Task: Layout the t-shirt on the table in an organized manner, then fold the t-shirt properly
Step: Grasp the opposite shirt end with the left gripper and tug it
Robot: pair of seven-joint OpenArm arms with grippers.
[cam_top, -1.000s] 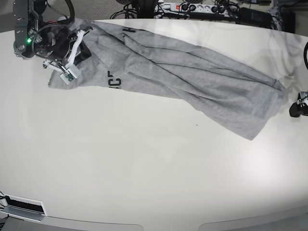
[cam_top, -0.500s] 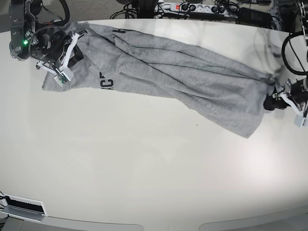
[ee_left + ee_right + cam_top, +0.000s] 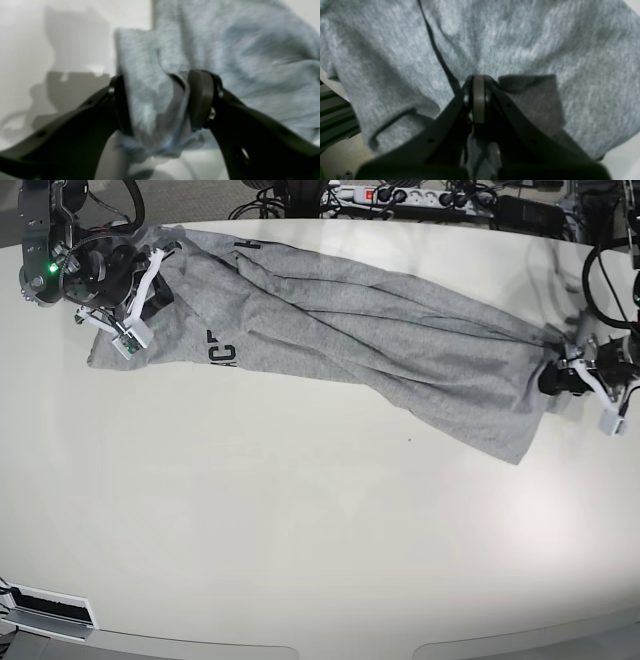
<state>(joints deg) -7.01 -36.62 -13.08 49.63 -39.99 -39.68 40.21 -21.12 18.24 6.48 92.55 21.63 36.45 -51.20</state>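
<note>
The heather-grey t-shirt (image 3: 370, 350) lies stretched in a long wrinkled band across the far half of the table (image 3: 300, 550), running from the far left corner in the base view down toward the right edge, where its lower hem ends in a loose corner. Its left end sits close to the table's curved far rim, and its right end comes near the right rim, so there is little spare surface at either end. The whole near half of the glossy off-white top is bare, giving wide open room in front of the shirt. Beyond the far edge, a white power strip (image 3: 400, 195) and dark cables lie on the floor. The right gripper (image 3: 478, 100) is at the shirt's left end in the base view, its jaws pressed fully together on a fold of grey cloth, with fabric bunched between the fingers and a dark seam line running just beside them. The left gripper (image 3: 160, 100) is at the shirt's right end, jaws standing apart with a bunched edge of the fabric filling the gap between both pads. Black block lettering shows on the shirt near the left end; only a fragment like "AC" (image 3: 224, 350) can be read, the rest hidden in folds.
</note>
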